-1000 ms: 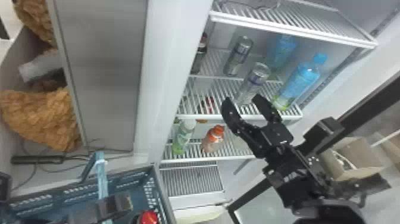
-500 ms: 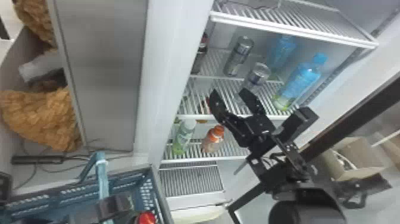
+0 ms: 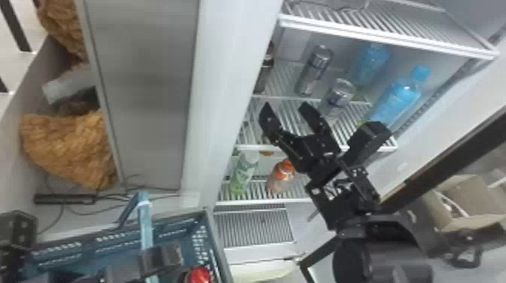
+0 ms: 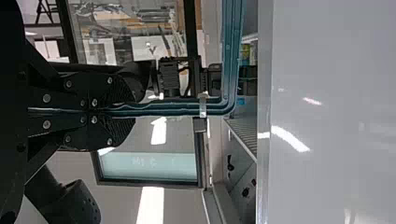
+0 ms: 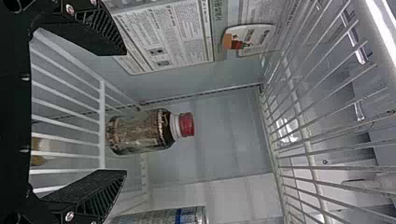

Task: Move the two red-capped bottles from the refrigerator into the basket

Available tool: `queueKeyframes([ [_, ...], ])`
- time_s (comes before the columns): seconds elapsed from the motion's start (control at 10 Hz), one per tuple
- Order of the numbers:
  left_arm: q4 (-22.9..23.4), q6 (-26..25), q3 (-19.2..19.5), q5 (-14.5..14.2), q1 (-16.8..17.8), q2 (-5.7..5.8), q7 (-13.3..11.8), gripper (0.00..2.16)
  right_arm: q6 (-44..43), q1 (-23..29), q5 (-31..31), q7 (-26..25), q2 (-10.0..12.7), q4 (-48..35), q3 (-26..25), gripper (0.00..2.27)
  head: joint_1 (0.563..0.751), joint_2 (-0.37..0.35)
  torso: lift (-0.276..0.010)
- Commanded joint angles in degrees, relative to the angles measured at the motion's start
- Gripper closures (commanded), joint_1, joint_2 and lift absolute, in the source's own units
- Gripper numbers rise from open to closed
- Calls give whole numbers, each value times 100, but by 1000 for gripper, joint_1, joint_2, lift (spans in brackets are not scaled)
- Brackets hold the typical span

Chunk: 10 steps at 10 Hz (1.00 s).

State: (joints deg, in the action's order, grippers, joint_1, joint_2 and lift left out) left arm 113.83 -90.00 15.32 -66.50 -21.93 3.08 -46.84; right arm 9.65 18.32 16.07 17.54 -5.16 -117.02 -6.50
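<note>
In the head view my right gripper (image 3: pixel 287 109) is at the middle shelf, open and holding nothing. A dark bottle (image 3: pixel 264 73) stands at that shelf's left end, partly behind the refrigerator's frame. The right wrist view has a red-capped bottle (image 5: pixel 140 131) upright on a shelf, beyond the gap between the open fingers of my right gripper (image 5: pixel 124 111). A red cap (image 3: pixel 199 276) shows inside the blue basket (image 3: pixel 216 244). My left gripper (image 3: pixel 162 257) is at the basket's handle (image 3: pixel 146 225); in the left wrist view, my left gripper (image 4: pixel 128 111) is shut on that handle (image 4: pixel 168 107).
Silver cans (image 3: pixel 315 69) and blue bottles (image 3: pixel 395 99) stand right of the dark bottle. A can (image 5: pixel 163 216) lies close beside the red-capped bottle's place. White wire shelves (image 3: pixel 376 34) run above and below; green and orange-capped bottles (image 3: pixel 280 177) stand lower down.
My right gripper has moved left across the front of the shelf, fingers still apart. The left gripper and basket have hardly moved.
</note>
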Motion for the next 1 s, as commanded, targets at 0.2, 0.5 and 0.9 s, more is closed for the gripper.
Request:
queueKeyframes([
  [0.2, 1, -3, -1, -23, 0, 26, 9, 1204, -9, -440, -42, -164, -47, 374, 79, 102, 695, -283, 0],
  [0.5, 1, -3, -24, -23, 28, 35, 9, 1204, -93, -989, -76, -199, -117, 937, 285, 101, 695, -274, 0],
  [0.9, 1, -3, -13, -34, 14, 43, 9, 1204, -93, -1340, -99, -366, -117, 1443, 388, 99, 695, -250, 0],
])
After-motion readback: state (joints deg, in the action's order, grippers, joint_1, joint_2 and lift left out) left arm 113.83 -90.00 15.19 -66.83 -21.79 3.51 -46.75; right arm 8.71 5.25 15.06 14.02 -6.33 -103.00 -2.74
